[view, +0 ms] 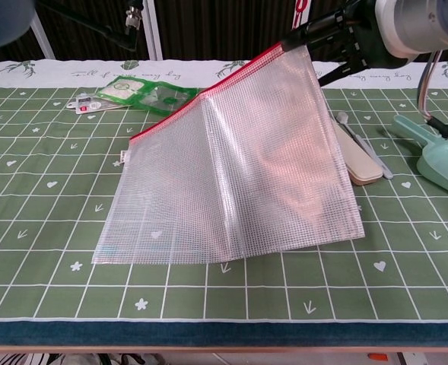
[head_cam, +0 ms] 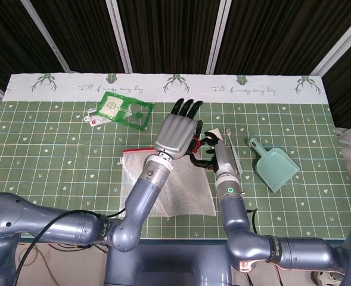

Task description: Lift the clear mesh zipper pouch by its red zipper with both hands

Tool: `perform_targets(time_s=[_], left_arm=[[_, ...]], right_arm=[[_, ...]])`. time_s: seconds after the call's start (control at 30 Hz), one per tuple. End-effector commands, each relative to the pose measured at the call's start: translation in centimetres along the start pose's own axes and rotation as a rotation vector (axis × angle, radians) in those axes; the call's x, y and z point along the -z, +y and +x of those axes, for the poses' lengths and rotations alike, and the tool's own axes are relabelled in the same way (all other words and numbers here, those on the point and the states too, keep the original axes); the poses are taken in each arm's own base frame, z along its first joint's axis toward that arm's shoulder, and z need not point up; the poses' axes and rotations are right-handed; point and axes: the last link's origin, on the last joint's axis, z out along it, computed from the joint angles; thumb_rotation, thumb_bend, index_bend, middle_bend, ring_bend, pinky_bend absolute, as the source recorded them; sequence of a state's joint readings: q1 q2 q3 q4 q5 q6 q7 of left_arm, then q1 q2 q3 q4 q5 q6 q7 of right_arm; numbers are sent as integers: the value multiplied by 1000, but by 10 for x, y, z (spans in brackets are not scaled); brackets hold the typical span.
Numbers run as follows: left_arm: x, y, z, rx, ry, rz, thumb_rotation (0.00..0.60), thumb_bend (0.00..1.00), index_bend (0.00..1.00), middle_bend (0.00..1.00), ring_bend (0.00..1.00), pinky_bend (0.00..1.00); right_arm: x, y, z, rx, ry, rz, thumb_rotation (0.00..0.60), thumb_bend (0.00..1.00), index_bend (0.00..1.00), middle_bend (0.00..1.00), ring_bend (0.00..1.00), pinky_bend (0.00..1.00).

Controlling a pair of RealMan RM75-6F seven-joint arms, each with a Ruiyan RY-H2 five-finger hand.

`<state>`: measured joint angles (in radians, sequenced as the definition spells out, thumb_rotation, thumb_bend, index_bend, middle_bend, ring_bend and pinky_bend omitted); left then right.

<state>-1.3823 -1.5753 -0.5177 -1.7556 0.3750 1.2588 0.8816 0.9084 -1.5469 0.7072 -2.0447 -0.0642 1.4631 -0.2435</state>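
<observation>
The clear mesh pouch (view: pixel 231 175) lies on the green mat with its right top corner raised; its left part stays flat. Its red zipper (view: pixel 201 95) slopes up from the mat to my right hand (view: pixel 360 34), which pinches the zipper's right end. In the head view the pouch (head_cam: pixel 175 193) sits under both arms, and only the zipper's left end (head_cam: pixel 136 151) shows. My right hand (head_cam: pixel 206 152) is just right of my left hand (head_cam: pixel 176 132). The left hand hovers over the pouch's upper right corner with its fingers stretched out and holds the red loop at the zipper's right end.
A green plastic packet (head_cam: pixel 124 110) with a small tag lies at the back left. Right of the pouch are a beige case (view: pixel 357 163), a thin white tool (view: pixel 364 144) and a mint dustpan (head_cam: pixel 275 170). A dark blur at the chest view's top left is my left arm.
</observation>
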Motion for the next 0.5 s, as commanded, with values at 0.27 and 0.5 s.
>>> perform_targets(time_s=[0.27,0.5], left_arm=[[0,-1,2,2,4,4,600,393,591,76,0,0],[2,-1,2,0,1,1,600,393,591,76,0,0]], right_arm=[[0,2,4,-4,7,-7,600,450,549,142,48,257],[1,1,2,-8,1,-8,600,464,574,153,48,257]])
